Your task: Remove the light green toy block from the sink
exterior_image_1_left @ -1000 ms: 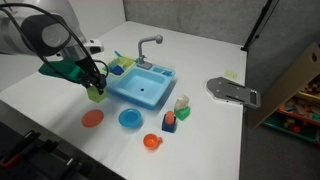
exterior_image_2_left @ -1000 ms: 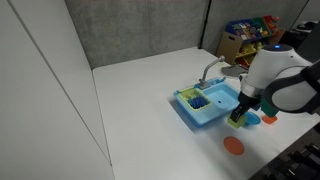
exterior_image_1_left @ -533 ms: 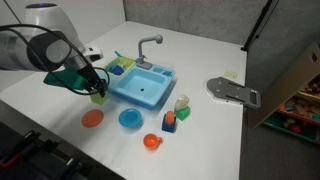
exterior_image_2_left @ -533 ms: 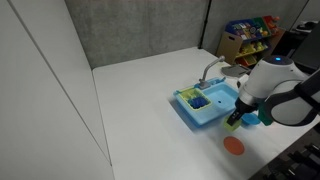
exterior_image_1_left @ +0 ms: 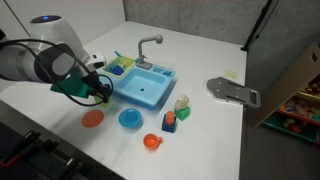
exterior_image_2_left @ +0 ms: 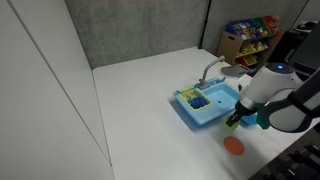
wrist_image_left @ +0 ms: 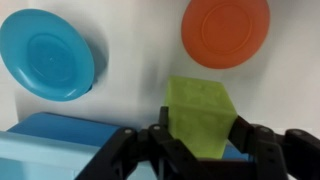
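Note:
My gripper (wrist_image_left: pixel 200 135) is shut on the light green toy block (wrist_image_left: pixel 200 118), one finger on each side of it. In both exterior views the block (exterior_image_1_left: pixel 103 95) (exterior_image_2_left: pixel 235 122) is outside the light blue sink (exterior_image_1_left: pixel 145 85) (exterior_image_2_left: pixel 210 103), held low over the white table just beside the sink's side wall. The gripper (exterior_image_1_left: pixel 98 90) (exterior_image_2_left: pixel 237 116) points down at the table. In the wrist view the sink's edge (wrist_image_left: pixel 50 140) lies at the lower left. I cannot tell whether the block touches the table.
An orange plate (exterior_image_1_left: pixel 92 118) (wrist_image_left: pixel 225 32) and a blue plate (exterior_image_1_left: pixel 130 119) (wrist_image_left: pixel 48 55) lie on the table near the block. Small toys (exterior_image_1_left: pixel 172 118) and an orange piece (exterior_image_1_left: pixel 151 141) sit by the sink. A grey flat object (exterior_image_1_left: pixel 233 92) lies farther off.
The arm has lowered and leaned further over, carrying the block down toward the table beside the sink. The grip on the block is unchanged.

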Robot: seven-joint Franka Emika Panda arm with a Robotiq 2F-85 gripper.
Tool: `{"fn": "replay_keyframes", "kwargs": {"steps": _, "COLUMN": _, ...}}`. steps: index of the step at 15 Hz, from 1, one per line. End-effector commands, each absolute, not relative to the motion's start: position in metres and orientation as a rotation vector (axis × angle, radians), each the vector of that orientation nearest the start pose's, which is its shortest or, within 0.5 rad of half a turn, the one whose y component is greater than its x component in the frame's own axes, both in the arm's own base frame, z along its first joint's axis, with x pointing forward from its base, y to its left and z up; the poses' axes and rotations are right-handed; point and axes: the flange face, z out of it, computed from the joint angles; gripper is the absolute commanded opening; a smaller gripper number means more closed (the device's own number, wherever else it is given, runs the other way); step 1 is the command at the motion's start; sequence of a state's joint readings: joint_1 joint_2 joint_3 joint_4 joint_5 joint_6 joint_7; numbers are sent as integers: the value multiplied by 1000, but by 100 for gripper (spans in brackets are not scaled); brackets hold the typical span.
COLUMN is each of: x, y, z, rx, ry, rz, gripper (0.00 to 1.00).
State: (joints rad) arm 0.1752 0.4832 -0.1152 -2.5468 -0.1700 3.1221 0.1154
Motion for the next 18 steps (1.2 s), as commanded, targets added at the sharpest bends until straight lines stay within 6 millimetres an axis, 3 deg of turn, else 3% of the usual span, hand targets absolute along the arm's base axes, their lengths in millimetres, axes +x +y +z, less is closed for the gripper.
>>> {"fn": "replay_keyframes", "kwargs": {"steps": 1, "x": 437, "y": 30, "z": 95, "rx": -3176, "ry": -204, "rz": -170, "gripper": 30}}
{"fn": "replay_keyframes", "kwargs": {"steps": 10, "x": 433, "y": 23, "z": 79, "rx": -3174, "ry": -170, "rz": -185, "gripper": 30}}
{"fn": "replay_keyframes", "kwargs": {"steps": 11, "x": 433, "y": 22, "z": 79, "rx": -3173, "ry": -167, "rz": -186, "gripper": 49}}
{"fn": "replay_keyframes", "kwargs": {"steps": 12, "x": 432, "y": 22, "z": 80, "rx": -3172, "ry": -164, "rz": -186, "gripper": 80}}
{"fn": "replay_keyframes", "kwargs": {"steps": 14, "x": 432, "y": 22, "z": 82, "rx": -3169, "ry": -163, "rz": -183, "gripper": 81}}
{"fn": "replay_keyframes", "kwargs": {"steps": 16, "x": 431, "y": 23, "z": 88, "rx": -3163, "ry": -162, "rz": -179, "gripper": 96}}
{"fn": "replay_keyframes", "kwargs": {"steps": 18, "x": 431, "y": 24, "z": 95, "rx": -3147, "ry": -167, "rz": -175, "gripper": 100}}
